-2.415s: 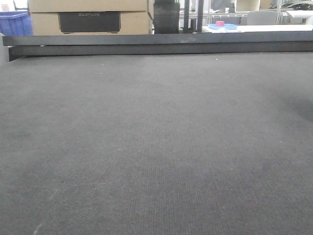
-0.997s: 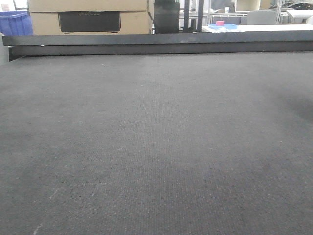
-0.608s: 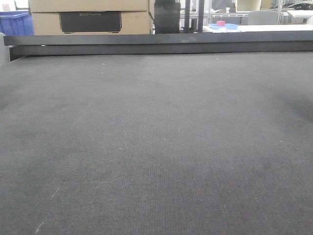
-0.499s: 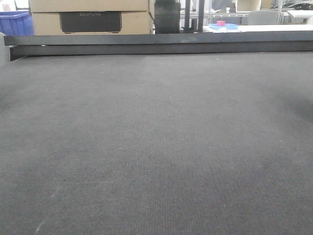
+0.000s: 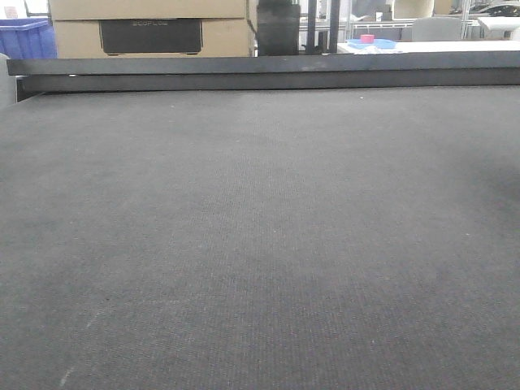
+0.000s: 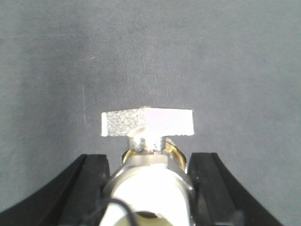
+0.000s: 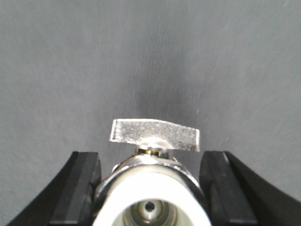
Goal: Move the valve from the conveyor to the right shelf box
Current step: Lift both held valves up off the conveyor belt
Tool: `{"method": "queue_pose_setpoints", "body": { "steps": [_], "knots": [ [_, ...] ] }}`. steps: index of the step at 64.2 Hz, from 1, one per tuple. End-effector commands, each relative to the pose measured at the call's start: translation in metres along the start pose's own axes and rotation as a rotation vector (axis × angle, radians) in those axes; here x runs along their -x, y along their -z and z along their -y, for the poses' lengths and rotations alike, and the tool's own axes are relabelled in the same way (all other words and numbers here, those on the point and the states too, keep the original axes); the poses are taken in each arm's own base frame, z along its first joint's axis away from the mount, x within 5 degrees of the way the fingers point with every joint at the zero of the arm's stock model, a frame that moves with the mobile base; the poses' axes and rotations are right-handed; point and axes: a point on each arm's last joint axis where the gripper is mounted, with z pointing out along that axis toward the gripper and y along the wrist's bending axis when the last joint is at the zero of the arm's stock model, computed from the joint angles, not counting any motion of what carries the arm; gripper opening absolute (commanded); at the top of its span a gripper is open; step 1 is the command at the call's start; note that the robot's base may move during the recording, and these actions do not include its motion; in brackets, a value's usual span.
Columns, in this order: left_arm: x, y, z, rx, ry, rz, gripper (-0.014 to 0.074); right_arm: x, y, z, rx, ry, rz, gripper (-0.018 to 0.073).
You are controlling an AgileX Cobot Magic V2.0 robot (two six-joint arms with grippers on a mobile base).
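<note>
Although neither arm is seen in the front view, a valve [image 6: 146, 123] is shown low in the centre of the left wrist view. It is seated between the black fingers of the left gripper [image 6: 149, 161], which is narrowed to the width of the valve's body and appears to bear on both flanks. A second valve [image 7: 155, 134] is framed likewise in the right wrist view by the right gripper [image 7: 149, 157], drawn in around the body with little or no gap to be made out. Both seem to be held off the belt, though this cannot be confirmed.

Each valve is judged rigid and heavy for its bulk, being bright metal with a rough cast T-handle. The rounded, polished body is likely to be slippery. Hold is best kept on the body's flanks, since the handle could turn.

The conveyor [image 5: 260, 244] is a dark grey woven belt, bounded across the top of the frame by a black rail [image 5: 260, 73]. Beyond it, cardboard boxes [image 5: 146, 24] and a blue bin [image 5: 24, 36] are seen at upper left. The right shelf is not shown in any view.
</note>
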Motion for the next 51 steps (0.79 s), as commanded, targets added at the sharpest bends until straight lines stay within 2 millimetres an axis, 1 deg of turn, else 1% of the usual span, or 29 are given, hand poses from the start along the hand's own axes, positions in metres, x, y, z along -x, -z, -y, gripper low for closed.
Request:
{"method": "queue_pose_setpoints", "body": {
  "steps": [1, 6, 14, 25, 39, 46, 51],
  "knots": [
    [-0.006, 0.032, 0.003, 0.002, 0.006, 0.136, -0.0111, 0.008, 0.031, -0.002, -0.017, 0.014, 0.157, -0.0153],
    [-0.012, 0.055, 0.004, 0.009, 0.004, 0.218, -0.0111, 0.009, 0.047, -0.004, -0.020, 0.020, 0.210, -0.0153],
    [-0.022, 0.084, 0.006, 0.019, 0.001, 0.337, -0.0111, 0.011, 0.073, -0.006, -0.027, 0.028, 0.294, -0.0153],
    [-0.032, 0.112, 0.007, 0.030, -0.001, 0.462, -0.0111, 0.017, 0.107, -0.009, -0.035, 0.040, 0.405, -0.0153],
    [-0.041, 0.137, 0.009, 0.039, -0.003, 0.593, -0.0111, 0.028, 0.140, -0.014, -0.015, 0.037, 0.518, -0.0153],
    [-0.042, 0.143, 0.009, 0.043, -0.003, 0.636, -0.0111, 0.032, 0.150, -0.016, -0.003, 0.034, 0.555, -0.0153],
    [-0.042, 0.145, 0.009, 0.044, -0.003, 0.652, -0.0111, 0.033, 0.152, -0.016, -0.004, 0.034, 0.564, -0.0153]
  ]
}}
